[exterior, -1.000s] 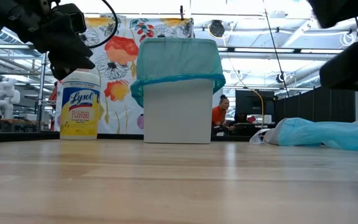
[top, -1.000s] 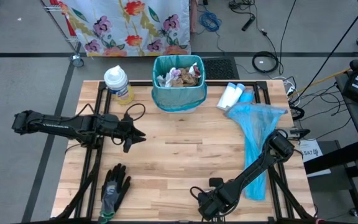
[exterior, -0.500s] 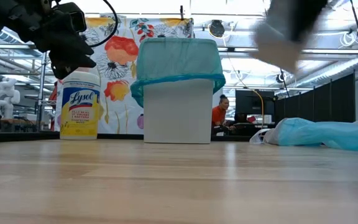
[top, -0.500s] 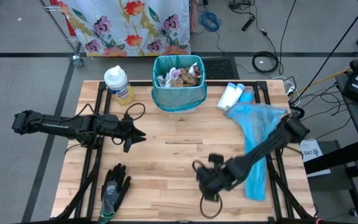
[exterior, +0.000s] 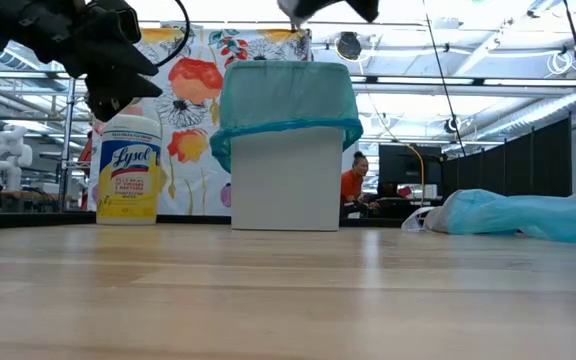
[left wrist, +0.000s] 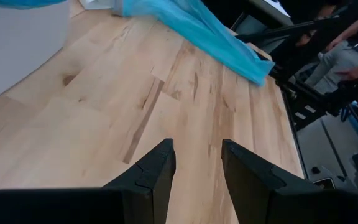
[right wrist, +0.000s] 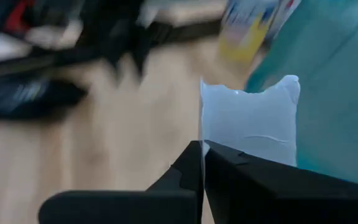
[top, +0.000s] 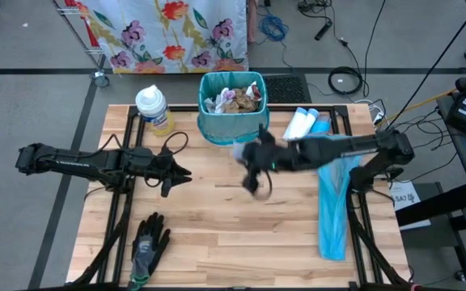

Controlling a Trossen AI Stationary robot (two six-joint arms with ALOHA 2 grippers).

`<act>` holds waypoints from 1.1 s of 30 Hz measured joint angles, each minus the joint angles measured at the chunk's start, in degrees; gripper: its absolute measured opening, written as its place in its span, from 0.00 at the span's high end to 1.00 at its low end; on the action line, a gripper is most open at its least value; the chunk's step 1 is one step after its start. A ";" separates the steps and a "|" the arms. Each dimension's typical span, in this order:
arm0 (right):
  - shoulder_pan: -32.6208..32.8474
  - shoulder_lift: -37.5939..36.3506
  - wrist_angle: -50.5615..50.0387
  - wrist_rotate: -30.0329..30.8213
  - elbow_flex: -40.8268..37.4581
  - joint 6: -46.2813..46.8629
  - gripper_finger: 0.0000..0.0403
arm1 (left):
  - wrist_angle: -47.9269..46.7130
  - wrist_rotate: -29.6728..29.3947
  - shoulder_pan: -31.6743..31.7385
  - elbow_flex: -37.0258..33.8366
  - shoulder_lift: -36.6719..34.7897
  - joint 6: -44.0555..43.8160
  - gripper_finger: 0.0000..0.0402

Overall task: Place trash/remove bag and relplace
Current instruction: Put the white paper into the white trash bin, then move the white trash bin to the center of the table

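A white bin with a teal liner stands at the table's far middle, with crumpled brown and white trash inside. My right gripper is just near of the bin, above the table, shut on a white tissue scrap. It also shows at the top of the low view. My left gripper hovers left of centre, open and empty, as its wrist view shows. A spare blue bag lies flat on the table's right side. My right gripper pinches the tissue scrap by one edge between its two shut fingers. The fingers reach in from the table's right side. The scrap sticks out past the fingertips and is lifted clear of the table.
A Lysol canister stands left of the bin, and white bottles lie to its right. A black-and-grey glove lies at the near left. Bare wood lies between the arms. A person sits in the room behind.
My right gripper has swung from the table's near edge up and toward the far edge, to just in front of the bin.
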 joint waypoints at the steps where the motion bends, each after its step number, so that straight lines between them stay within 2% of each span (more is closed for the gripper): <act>1: -1.78 -0.01 3.01 -0.01 0.00 -2.27 1.00 | 0.00 -0.11 0.00 0.00 0.00 0.00 0.66; 7: -11.98 0.23 18.77 -0.01 0.00 -12.11 1.00 | 0.02 -0.24 0.00 0.00 0.00 0.02 0.66; 12: -20.15 0.26 22.46 -0.46 0.00 -11.31 0.98 | 0.04 -0.29 0.00 0.00 0.00 0.02 0.66; 17: -27.02 0.83 20.74 -12.58 0.01 -8.87 0.90 | 0.01 -2.37 0.00 0.01 0.00 0.04 0.66; 20: -28.90 1.59 19.69 -16.30 0.02 -8.40 0.81 | 0.02 -4.98 0.00 0.00 0.01 0.07 0.66; 26: -29.65 0.84 16.45 -16.36 0.00 -9.33 0.63 | 0.02 -8.48 0.00 0.00 0.02 0.09 0.66; 30: -29.36 -2.00 15.81 -16.36 0.00 -9.22 0.57 | 0.01 -9.10 0.00 0.00 0.01 0.09 0.66; 33: -28.66 -4.06 13.54 -16.36 0.01 -5.77 0.55 | 0.02 -9.08 0.00 0.00 0.00 0.02 0.66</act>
